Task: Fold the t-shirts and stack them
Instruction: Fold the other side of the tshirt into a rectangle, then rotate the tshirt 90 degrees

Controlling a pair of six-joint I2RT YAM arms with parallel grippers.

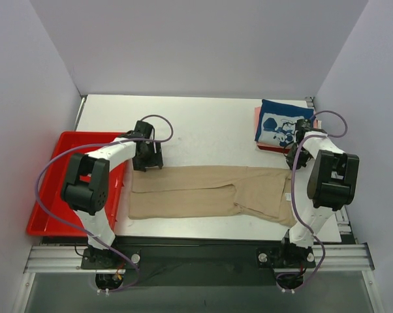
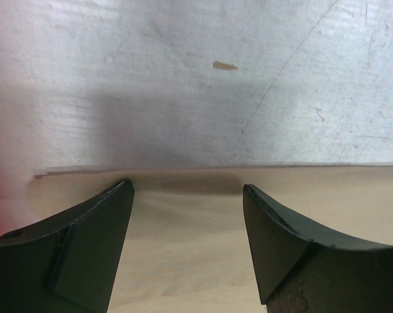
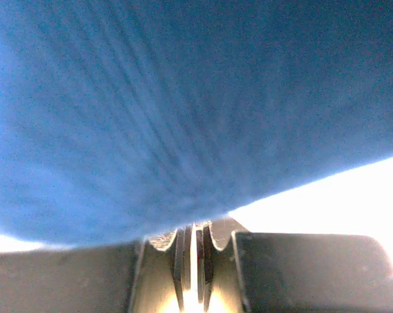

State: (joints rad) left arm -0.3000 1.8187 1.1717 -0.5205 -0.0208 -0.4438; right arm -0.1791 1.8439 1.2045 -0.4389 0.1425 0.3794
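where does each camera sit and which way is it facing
top: above and behind, looking down at the table; left arm and right arm show whole.
left wrist: looks past the open left gripper at the tan shirt edge.
right wrist: shut right gripper, close up on the navy shirt.
shared: top also shows both shirts.

A red rectangular plastic tray [image 1: 59, 143] sits at the left edge of the white, scratched worktop [image 1: 209, 124]. A small tan fleck [image 2: 224, 65] lies on the bare worktop surface. Pale lilac walls [image 1: 196, 45] enclose three sides. A silver aluminium rail [image 1: 53, 259] runs along the near edge.
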